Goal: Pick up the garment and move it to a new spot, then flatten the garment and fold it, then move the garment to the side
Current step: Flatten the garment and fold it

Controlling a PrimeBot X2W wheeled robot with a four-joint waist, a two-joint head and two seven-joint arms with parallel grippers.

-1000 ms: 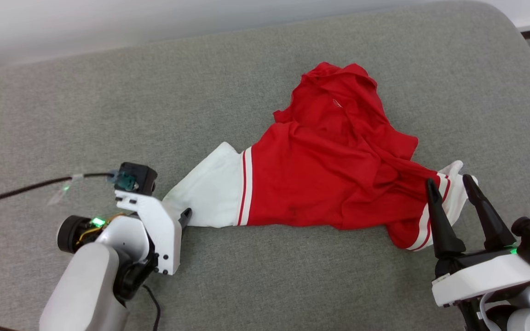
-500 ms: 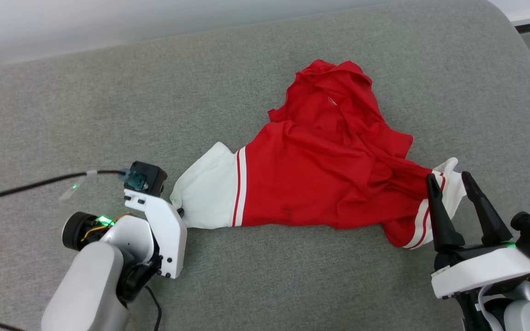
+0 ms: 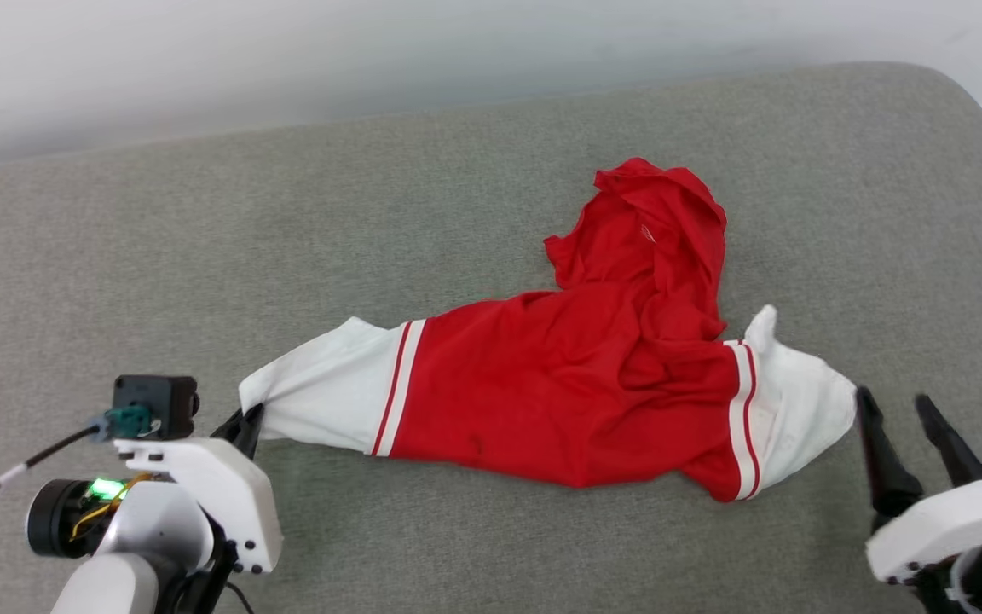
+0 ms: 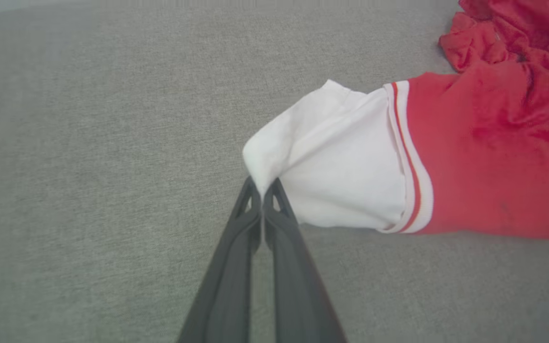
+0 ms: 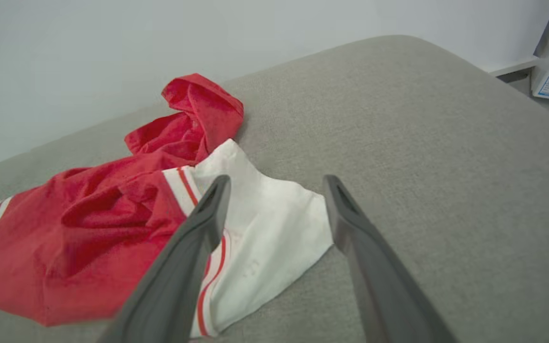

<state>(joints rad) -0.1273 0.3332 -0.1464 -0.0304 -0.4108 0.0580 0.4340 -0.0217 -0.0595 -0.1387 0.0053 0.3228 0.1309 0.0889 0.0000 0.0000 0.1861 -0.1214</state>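
**Garment lying crosswise on a grey cushion**

Grey cushion (image 3: 372,213), near edge: left pincer (image 4: 261,188) clamped on the tip of one white sleeve (image 4: 331,162) of the garment (image 3: 559,401). Right pincer (image 3: 892,399) is apart, just beside the opposite sleeve (image 3: 798,401). Red body bunches toward the pale wall (image 3: 286,51).

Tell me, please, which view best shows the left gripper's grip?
Left wrist view: left gripper pinches the garment's sleeve tip. Head view half-hides it behind the wrist; right wrist view catches that sleeve's edge.
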